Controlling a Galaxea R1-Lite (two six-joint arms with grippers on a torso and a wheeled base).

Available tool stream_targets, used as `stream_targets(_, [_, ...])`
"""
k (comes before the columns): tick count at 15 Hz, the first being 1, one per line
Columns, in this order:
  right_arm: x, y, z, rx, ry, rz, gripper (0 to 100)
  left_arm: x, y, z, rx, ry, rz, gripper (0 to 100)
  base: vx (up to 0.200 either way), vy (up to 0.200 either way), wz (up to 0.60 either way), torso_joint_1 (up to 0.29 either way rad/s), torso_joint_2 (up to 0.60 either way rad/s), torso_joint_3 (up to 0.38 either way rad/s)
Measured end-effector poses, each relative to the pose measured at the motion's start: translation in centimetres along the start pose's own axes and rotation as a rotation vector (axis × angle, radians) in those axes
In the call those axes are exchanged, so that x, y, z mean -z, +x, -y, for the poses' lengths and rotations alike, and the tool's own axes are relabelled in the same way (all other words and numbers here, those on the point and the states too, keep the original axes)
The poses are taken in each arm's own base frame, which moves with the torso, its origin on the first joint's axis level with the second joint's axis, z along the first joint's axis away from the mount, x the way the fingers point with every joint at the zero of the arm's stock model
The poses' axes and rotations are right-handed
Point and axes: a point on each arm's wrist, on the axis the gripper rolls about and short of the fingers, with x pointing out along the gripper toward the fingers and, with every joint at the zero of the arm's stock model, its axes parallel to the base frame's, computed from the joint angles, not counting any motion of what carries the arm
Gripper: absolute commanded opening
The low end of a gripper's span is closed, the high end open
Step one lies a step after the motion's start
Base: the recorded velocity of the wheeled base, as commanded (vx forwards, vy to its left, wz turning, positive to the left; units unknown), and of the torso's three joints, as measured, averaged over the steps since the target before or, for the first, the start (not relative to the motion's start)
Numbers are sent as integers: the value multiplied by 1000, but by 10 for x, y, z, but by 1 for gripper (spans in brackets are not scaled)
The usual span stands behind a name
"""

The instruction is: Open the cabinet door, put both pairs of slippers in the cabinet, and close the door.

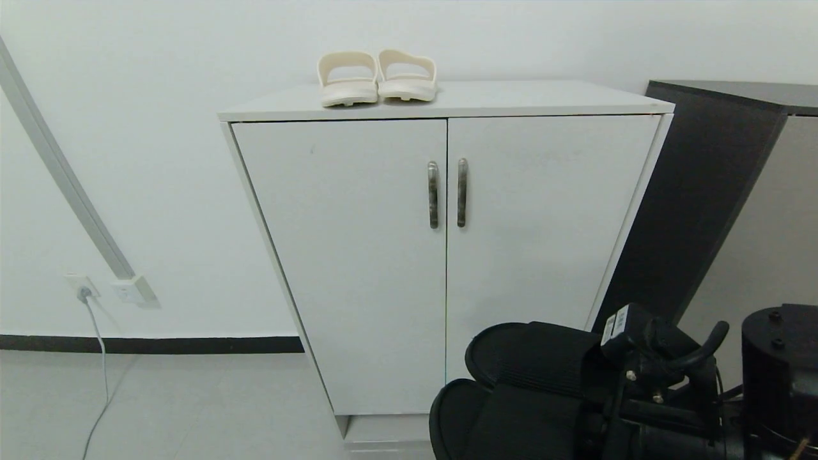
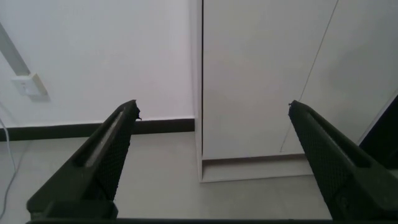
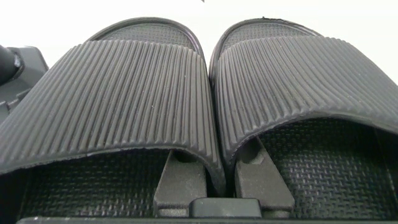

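Atop closed white cabinet (image 1: 358, 268), cream slippers (image 1: 377, 80). Near right, right fingers (image 3: 180, 183) clamped on black slippers (image 3: 124, 93) at adjoining inner edges. Left fingers (image 2: 106, 155) wide apart, empty.

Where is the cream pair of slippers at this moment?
In the head view, the cream slippers stand side by side on top of the white cabinet, above its left door and near the front edge.

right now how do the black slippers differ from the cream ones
Colour: the cream slippers are pale, the black slippers dark. Place: the cream pair sits on the cabinet top; the black pair is clamped in the right gripper, low before the cabinet. Straps: black ribbed, cream smooth. Both are strap slides, paired side by side.
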Motion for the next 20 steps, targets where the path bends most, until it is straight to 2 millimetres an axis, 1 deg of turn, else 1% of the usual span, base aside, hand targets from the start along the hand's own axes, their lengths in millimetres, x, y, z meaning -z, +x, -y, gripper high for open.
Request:
stream_targets(5, [0, -2, 0, -2, 0, 4, 0, 0, 0, 0, -22, -2, 0, 100, 0, 0, 0, -1, 21, 38])
stream_targets(10, [1, -3, -1, -8, -4, 2, 0, -4, 3, -1, -15, 81, -35, 100, 0, 0, 0, 0, 63, 42])
stream_targets(11, [1, -2, -1, -8, -4, 2, 0, -11, 4, 0, -6, 70, -39, 100, 0, 0, 0, 0, 0, 0])
stream_targets(13, [1, -2, -1, -7, -5, -1, 0, -33, 7, 0, 10, 36, -41, 100, 0, 0, 0, 0, 0, 0])
stream_targets(15, [2, -1, -1, -8, -4, -6, 0, -54, 17, 1, 66, 25, -75, 100, 0, 0, 0, 0, 0, 0])
stream_targets(17, [3, -1, -1, -7, -4, -10, 0, -71, 33, 2, 144, 16, -103, 100, 0, 0, 0, 0, 0, 0])
stream_targets(20, [4, -1, -1, -9, -2, -14, 0, -91, 66, 6, 277, 0, -107, 100, 0, 0, 0, 0, 0, 0])
